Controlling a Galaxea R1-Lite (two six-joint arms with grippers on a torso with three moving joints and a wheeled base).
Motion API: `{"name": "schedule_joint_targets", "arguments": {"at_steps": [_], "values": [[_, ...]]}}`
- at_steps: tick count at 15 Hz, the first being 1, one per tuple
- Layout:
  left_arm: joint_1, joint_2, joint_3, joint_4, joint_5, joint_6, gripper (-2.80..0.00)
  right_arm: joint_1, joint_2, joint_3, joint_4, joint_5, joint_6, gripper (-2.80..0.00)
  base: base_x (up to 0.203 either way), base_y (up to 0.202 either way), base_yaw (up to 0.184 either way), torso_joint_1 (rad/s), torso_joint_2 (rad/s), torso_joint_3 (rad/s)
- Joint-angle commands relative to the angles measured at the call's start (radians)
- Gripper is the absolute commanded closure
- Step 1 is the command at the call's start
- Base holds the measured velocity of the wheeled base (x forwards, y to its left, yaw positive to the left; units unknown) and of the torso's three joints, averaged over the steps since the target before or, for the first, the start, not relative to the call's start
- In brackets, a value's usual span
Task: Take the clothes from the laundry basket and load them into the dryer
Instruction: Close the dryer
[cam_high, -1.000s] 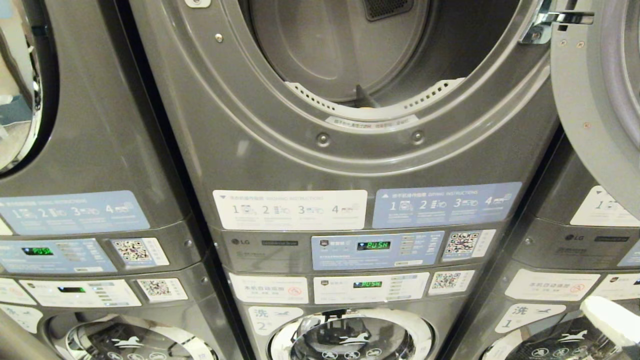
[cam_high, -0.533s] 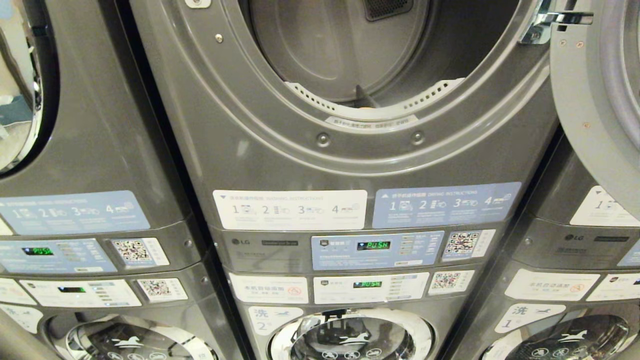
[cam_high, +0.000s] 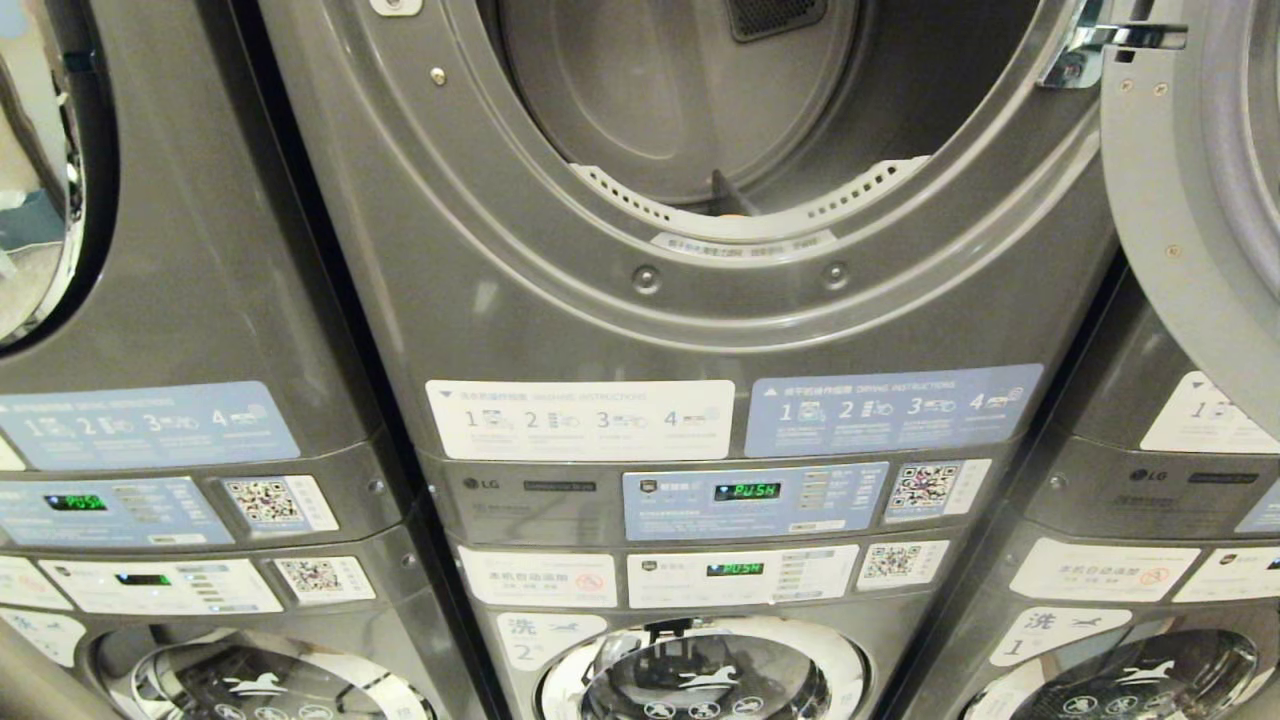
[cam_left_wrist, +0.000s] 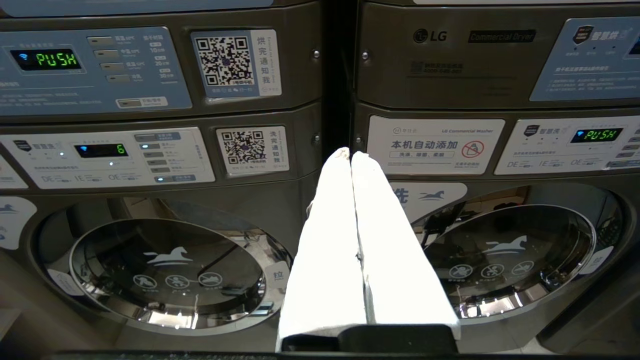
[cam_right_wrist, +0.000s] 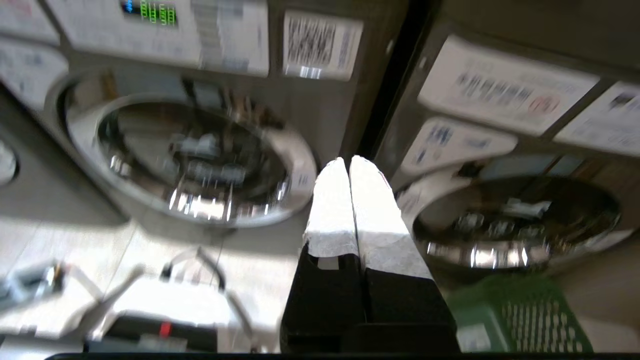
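The dryer (cam_high: 760, 190) of the tower marked 2 is standing with its drum exposed, its door (cam_high: 1190, 190) swung out to the right; a sliver of yellow-orange clothes (cam_high: 737, 210) is peeking over the drum's lower lip. The green laundry basket (cam_right_wrist: 520, 312) is sitting on the floor (cam_right_wrist: 150, 250) below the washers. The left gripper (cam_left_wrist: 351, 156) is pointing at the seam between two washers, its fingers (cam_left_wrist: 330, 225) pressed together and empty. The right gripper (cam_right_wrist: 348, 162) is aiming at the washers near the floor, fingers (cam_right_wrist: 332, 210) likewise pressed together, nothing pinched.
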Motion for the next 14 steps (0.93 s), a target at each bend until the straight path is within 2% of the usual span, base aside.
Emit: {"name": "schedule_joint_targets", "arguments": {"at_steps": [1, 4, 9, 14], "values": [[0.001, 0.000, 0.000, -0.001, -0.001, 0.001, 0.00, -0.021, -0.165, 0.016, -0.031, 0.003, 0.000, 0.00, 0.000, 0.000, 0.000, 0.000, 0.00, 0.000], [0.001, 0.000, 0.000, -0.001, 0.001, -0.013, 0.00, -0.037, -0.188, 0.064, -0.158, 0.014, -0.007, 0.00, 0.000, 0.000, 0.000, 0.000, 0.00, 0.000], [0.001, -0.002, 0.000, -0.006, -0.001, -0.028, 0.00, -0.037, -0.188, 0.066, -0.157, 0.008, -0.003, 0.00, -0.011, 0.000, 0.000, 0.001, 0.00, 0.000], [0.001, 0.000, 0.000, -0.006, -0.001, -0.030, 0.00, -0.037, -0.188, 0.064, -0.160, 0.007, -0.003, 0.00, -0.186, 0.000, 0.003, 0.000, 0.00, 0.004]]}}
